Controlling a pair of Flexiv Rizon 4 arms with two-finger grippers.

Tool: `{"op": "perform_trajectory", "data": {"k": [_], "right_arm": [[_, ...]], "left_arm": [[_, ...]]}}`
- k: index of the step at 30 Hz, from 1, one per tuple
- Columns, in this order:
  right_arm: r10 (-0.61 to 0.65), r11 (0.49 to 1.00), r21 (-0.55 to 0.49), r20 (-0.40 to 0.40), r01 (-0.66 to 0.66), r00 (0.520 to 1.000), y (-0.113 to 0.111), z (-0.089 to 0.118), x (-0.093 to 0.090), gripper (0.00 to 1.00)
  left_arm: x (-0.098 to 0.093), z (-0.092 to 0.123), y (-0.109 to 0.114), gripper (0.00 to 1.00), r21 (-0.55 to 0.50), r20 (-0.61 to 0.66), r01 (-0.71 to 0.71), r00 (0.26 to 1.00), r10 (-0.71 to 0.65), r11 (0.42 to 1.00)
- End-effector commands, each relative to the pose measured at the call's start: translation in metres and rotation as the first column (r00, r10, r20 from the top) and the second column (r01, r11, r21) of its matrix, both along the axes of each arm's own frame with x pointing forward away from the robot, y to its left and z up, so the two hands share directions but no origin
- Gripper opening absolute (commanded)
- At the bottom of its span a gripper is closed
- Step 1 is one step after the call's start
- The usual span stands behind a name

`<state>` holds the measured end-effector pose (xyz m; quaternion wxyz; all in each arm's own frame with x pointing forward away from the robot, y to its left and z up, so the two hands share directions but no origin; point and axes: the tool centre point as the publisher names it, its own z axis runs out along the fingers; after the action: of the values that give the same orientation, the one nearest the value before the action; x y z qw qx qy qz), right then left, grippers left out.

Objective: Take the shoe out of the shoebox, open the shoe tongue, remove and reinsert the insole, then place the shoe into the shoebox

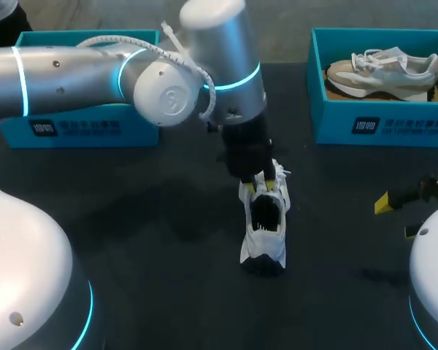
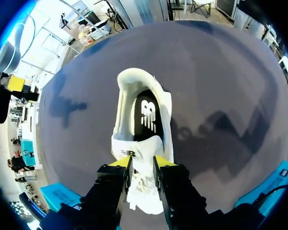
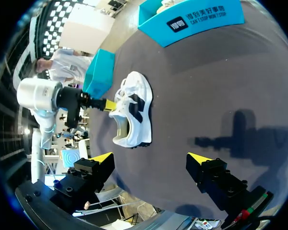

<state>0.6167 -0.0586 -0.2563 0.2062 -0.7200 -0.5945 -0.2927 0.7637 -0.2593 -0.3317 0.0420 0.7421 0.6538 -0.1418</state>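
Bench (image 1: pixel 168 240) centre holds the white shoe (image 1: pixel 264 237); the left arm (image 1: pixel 95 73) crosses from 9 o'clock and covers its 12 o'clock side, fingers (image 2: pixel 119 163) clamped on the tongue (image 2: pixel 136 147). Bare bench lies at 3, 6 and 9 o'clock of the shoe. The left shoebox (image 1: pixel 80 127) at 10 o'clock and the right shoebox (image 1: pixel 383 120) at 2 o'clock wall the far edge

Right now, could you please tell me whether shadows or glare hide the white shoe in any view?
Head view: the shoe shows bright on the dark table, no glare. Left wrist view: arm shadows fall beside it. Right wrist view: the shadow of the right end effector misses it.
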Motion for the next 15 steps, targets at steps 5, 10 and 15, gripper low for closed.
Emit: {"op": "perform_trajectory", "data": {"k": [5, 10, 15], "right_arm": [[-0.002, 1.000, -0.003, -0.001, 0.002, 1.000, 0.001, 0.000, -0.001, 1.00], [-0.002, 1.000, -0.003, -0.001, 0.002, 1.000, 0.001, 0.000, -0.001, 1.00], [-0.002, 1.000, -0.003, -0.001, 0.002, 1.000, 0.001, 0.000, -0.001, 1.00]], "left_arm": [[-0.006, -0.001, 0.008, 0.28, 0.001, -0.007, 0.001, 1.000, -0.001, 1.000], [0.004, 0.013, 0.004, 0.28, -0.015, 0.014, 0.002, 1.000, -0.002, 1.000], [0.009, 0.009, -0.003, 0.27, -0.023, 0.024, 0.003, 1.000, -0.002, 1.000]]}}
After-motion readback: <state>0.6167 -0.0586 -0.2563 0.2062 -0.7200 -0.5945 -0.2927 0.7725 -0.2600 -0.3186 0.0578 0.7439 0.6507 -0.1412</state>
